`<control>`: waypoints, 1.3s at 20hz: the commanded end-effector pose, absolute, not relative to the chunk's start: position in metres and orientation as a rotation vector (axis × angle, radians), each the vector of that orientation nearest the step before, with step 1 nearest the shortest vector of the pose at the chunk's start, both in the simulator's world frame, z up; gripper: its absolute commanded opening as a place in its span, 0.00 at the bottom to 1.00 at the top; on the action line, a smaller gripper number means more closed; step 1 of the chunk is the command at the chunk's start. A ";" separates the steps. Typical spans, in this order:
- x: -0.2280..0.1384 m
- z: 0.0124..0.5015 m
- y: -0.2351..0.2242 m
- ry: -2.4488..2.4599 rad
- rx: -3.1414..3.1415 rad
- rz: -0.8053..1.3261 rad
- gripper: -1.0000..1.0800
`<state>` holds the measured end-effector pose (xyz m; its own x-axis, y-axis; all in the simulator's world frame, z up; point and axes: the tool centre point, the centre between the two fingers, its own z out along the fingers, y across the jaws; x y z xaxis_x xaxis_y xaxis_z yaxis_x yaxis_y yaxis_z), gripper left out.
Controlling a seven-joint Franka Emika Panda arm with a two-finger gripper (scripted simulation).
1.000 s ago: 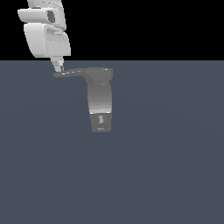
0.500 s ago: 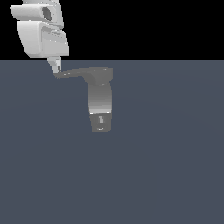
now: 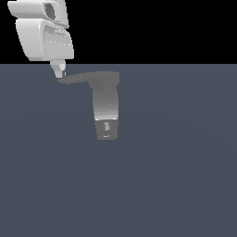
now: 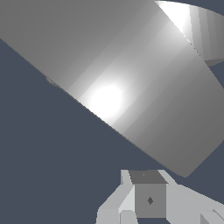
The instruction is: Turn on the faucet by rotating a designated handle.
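The faucet [image 3: 105, 105] is a grey upright column on a darker base block in the middle of the exterior view. Its handle [image 3: 88, 79] is a thin flat arm running from the column's top toward the exterior view's left and tapering to a point. My gripper [image 3: 60, 74] comes down from the white hand at the upper left. Its fingers are together, and the tip rests at the handle's pointed end. In the wrist view the handle [image 4: 131, 87] fills most of the picture as a broad shiny grey surface, close beyond the shut fingertips [image 4: 148, 199].
A flat dark grey-blue floor [image 3: 176, 176] lies all around the faucet. The background above it is black. No other objects show.
The white hand has shifted a little toward the exterior view's left, while its fingertip stays at the handle's pointed end. The handle has turned a little.
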<state>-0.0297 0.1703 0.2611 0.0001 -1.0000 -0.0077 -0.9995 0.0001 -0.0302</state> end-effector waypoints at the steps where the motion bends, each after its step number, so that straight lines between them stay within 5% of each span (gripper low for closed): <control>1: -0.036 0.256 0.157 2.225 -2.196 -0.018 0.00; 26: -0.096 0.249 0.109 2.234 -2.208 -0.001 0.00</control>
<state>-0.0872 0.1158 0.2602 -0.0045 -1.0000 -0.0030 -0.9996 0.0046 -0.0295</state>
